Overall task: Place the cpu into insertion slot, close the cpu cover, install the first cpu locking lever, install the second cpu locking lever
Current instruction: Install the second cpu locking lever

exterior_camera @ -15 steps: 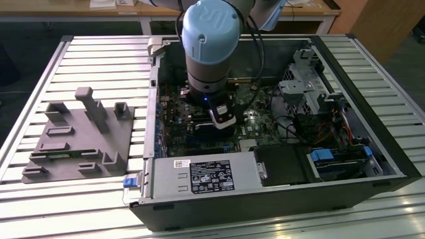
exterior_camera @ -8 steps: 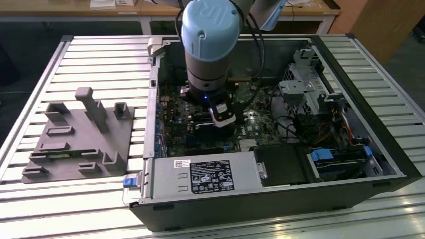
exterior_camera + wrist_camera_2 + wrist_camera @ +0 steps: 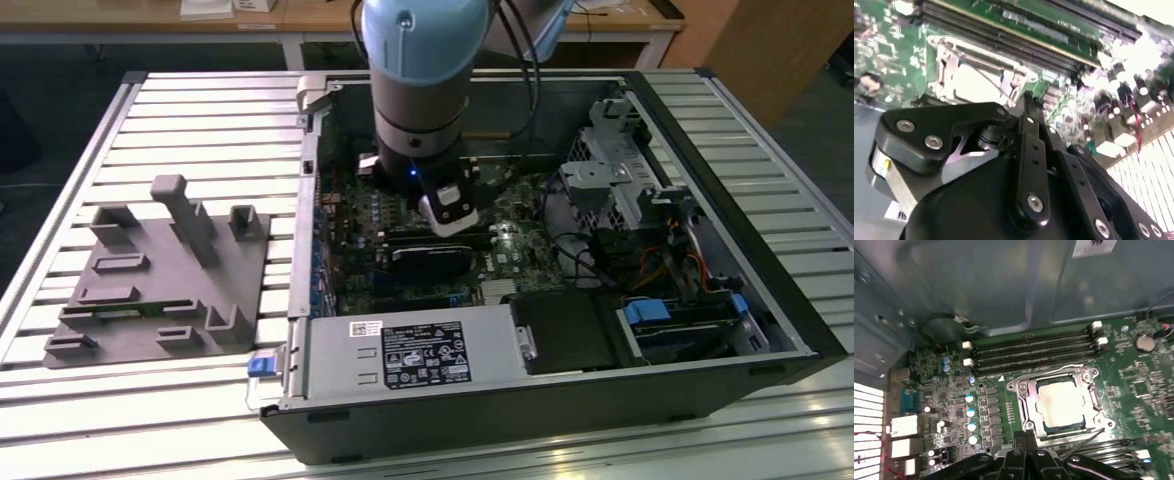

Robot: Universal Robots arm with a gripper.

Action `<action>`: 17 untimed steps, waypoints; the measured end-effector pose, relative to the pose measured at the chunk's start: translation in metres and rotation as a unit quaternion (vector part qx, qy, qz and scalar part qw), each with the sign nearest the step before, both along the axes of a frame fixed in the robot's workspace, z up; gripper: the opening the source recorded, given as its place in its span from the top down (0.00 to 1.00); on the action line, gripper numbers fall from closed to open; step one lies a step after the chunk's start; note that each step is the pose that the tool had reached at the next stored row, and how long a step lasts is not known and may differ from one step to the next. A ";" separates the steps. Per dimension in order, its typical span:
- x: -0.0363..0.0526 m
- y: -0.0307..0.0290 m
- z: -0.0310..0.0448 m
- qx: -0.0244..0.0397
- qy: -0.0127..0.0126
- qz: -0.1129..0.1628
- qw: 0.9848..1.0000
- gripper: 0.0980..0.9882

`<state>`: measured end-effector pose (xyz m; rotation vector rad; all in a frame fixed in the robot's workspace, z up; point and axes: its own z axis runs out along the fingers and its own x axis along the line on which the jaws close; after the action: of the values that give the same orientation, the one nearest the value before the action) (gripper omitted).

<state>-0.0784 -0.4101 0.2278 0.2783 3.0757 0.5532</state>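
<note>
While gripper [image 3: 1026, 437] fingers sit pressed together — empty — first wrist view reveals seated cpu [image 3: 1064, 402].

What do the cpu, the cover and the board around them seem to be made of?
The cpu has a pale, matte silver-beige face, probably metal, with a soft even sheen. The cover looks like thin bright stamped metal, silvery with sharp glints on its edges. The board is green with fine traces and small soldered parts, so most likely laminated circuit board with a glossy coat.

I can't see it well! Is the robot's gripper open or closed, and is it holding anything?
Gripper: closed, holding nothing that shows, just beside the cpu, which lies in the insertion slot under the closed cpu cover.
</note>
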 end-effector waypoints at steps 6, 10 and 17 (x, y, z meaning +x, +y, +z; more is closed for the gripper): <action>0.0000 0.0000 0.0197 -0.006 0.000 0.000 1.000 0.99; 0.0010 0.0000 0.0240 -0.025 0.000 0.000 1.000 0.99; 0.0095 0.0001 0.0243 -0.057 0.000 -0.005 0.998 0.99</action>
<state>-0.0689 -0.4101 0.2521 0.2931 3.0891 0.3769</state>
